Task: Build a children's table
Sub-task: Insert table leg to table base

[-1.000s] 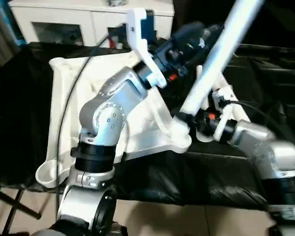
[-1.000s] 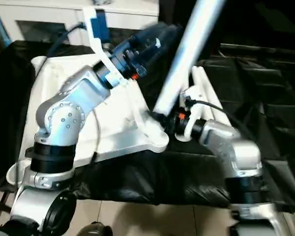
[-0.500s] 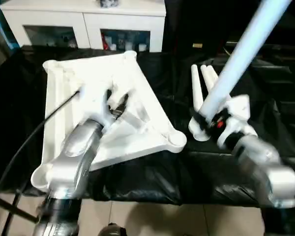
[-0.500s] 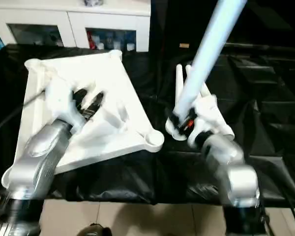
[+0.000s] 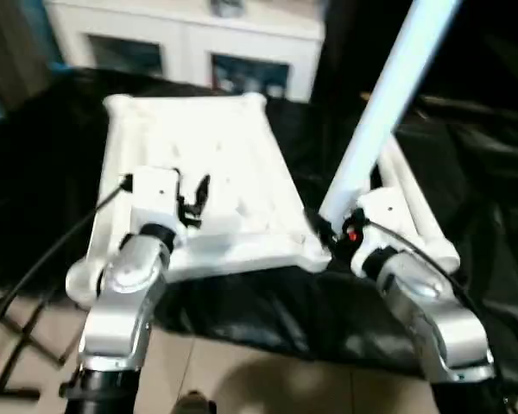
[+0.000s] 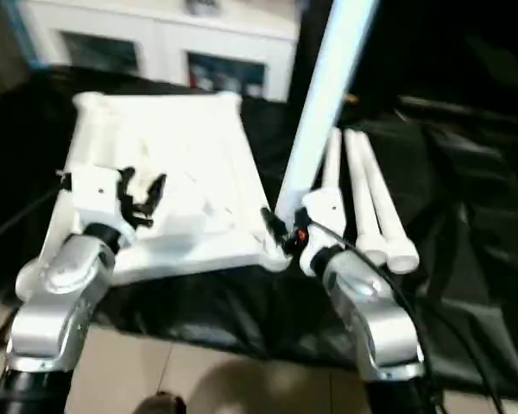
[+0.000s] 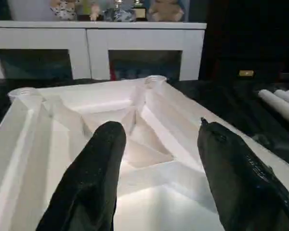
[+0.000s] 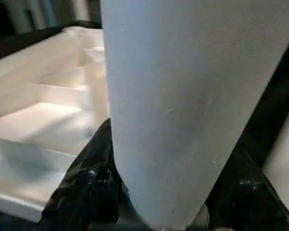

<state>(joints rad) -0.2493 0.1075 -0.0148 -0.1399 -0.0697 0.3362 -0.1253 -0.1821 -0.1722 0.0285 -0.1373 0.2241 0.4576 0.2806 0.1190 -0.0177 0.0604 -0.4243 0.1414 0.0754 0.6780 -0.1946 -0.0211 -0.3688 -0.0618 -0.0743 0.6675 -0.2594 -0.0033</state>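
The white tabletop (image 5: 233,164) lies upside down on the black cloth, its ribbed underside (image 7: 135,139) facing up. My left gripper (image 5: 192,200) hovers open over the tabletop's near part with nothing between its black fingers (image 7: 98,173). My right gripper (image 5: 326,231) is shut on a long white leg (image 5: 380,103), which rises steeply up and to the right. The leg's (image 8: 183,96) lower end is held in the air beside the tabletop's near right corner. Three more legs (image 6: 367,203) lie side by side to the right of the tabletop.
A white cabinet (image 7: 86,48) with glass-fronted compartments stands behind the table. Black cloth (image 5: 483,190) covers the work surface, and its front edge hangs down toward the tiled floor (image 5: 259,379). A black cable (image 5: 43,259) trails from my left wrist.
My left arm has swung down from across the view to low over the tabletop's near part. My right gripper has kept the leg near the tabletop's near right corner. The camera shifted.
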